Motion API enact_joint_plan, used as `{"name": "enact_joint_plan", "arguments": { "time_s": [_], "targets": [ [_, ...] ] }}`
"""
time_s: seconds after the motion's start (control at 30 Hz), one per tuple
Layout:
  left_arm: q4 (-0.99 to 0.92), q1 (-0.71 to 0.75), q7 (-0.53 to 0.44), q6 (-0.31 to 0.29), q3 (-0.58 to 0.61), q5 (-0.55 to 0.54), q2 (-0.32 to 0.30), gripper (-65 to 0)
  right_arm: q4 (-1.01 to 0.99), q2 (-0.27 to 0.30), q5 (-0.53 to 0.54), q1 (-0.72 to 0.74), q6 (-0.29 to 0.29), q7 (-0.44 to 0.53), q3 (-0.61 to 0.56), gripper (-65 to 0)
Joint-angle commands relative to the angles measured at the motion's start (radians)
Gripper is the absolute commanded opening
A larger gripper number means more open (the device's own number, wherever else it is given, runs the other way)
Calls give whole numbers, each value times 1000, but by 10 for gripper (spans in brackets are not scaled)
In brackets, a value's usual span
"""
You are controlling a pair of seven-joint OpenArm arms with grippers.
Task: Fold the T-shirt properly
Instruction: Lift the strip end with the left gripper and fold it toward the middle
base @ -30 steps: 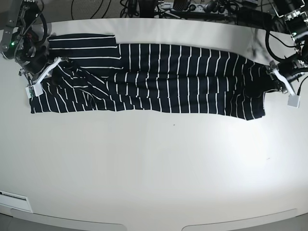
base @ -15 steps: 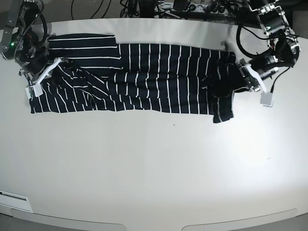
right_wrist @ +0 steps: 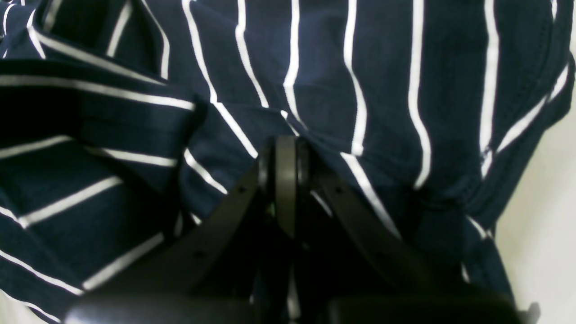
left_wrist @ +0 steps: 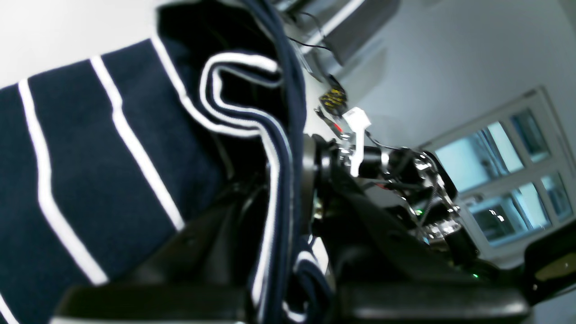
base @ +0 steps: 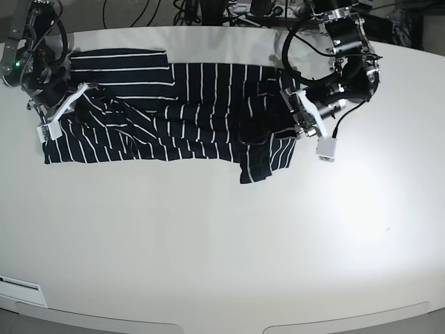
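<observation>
Tool on the left arm, clamped on the hem of the dark navy white-pinstriped cloth T-shirt, had carried that end well inward over the white bench from the right of the base view, where it was a second before, so the lengthwise fold was under way. Opposite, the right tool was still shut on the collar end, holding it raised.
</observation>
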Motion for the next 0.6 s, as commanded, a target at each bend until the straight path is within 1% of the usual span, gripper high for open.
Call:
{"name": "enact_joint_plan", "arguments": {
  "time_s": [0.0, 0.1, 0.2, 0.27, 0.33, 0.37, 0.43, 0.47, 0.5, 0.53, 0.57],
  "targets": [
    [18, -11, -9, -15, 16, -32, 7, -650, 7, 14, -5, -2, 0, -19, 3, -650],
    [18, -11, -9, -21, 55, 4, 20, -650, 7, 14, -5, -2, 0, -22, 3, -650],
    [18, -11, -10, -40, 72, 5, 31, -650, 7, 14, -2, -2, 0, -23, 3, -650],
    [18, -11, -13, -40, 74, 4, 40, -650, 7, 15, 22, -2, 1, -30, 3, -650],
    [18, -11, -13, -37, 74, 0, 42, -650, 7, 14, 46, -2, 16, -44, 3, -650],
    [18, -11, -13, -29, 74, -6, 42, -613, 7, 14, 53, -2, 24, -47, 3, -650],
    [18, -11, -13, 8, 74, -32, 42, -426, 7, 14, 71, -2, 32, -55, 3, -650],
    [18, -11, -12, 29, 74, -32, 42, -343, 7, 14, 75, -2, 36, -60, 3, -649],
    [18, -11, -12, 47, 74, -32, 42, -283, 7, 14, 78, -2, 38, -60, 3, -630],
    [18, -11, -12, 57, 74, -32, 42, -257, 7, 14, 80, -2, 37, -60, 3, -623],
    [18, -11, -12, 58, 74, -32, 42, -255, 7, 14, 80, -2, 37, -60, 3, -618]
  ]
}}
